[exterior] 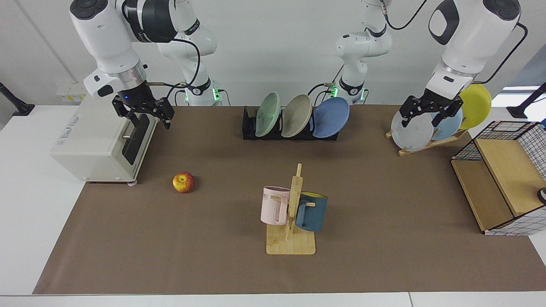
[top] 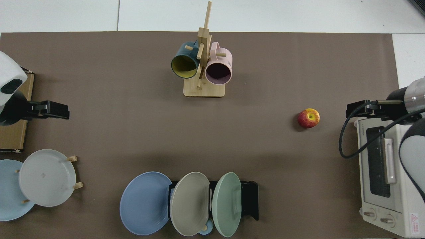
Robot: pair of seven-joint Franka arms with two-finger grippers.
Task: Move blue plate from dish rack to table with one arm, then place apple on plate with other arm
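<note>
Apple (exterior: 183,182) lies free—blue plate (exterior: 331,117) racked; left jaws (exterior: 431,115), right jaws (exterior: 147,114) both spread.

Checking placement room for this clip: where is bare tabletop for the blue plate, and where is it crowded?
Bare brown table between the wooden mug tree and the black slotted dish rack, also between the red-and-yellow apple and mug tree. Crowded at the periwinkle-blue plate in the rack.

Open table (exterior: 384,221) around apple (exterior: 183,182); mug tree (exterior: 294,213) mid-table before dish rack (exterior: 249,128).

Bright even overhead light, soft shadows
</note>
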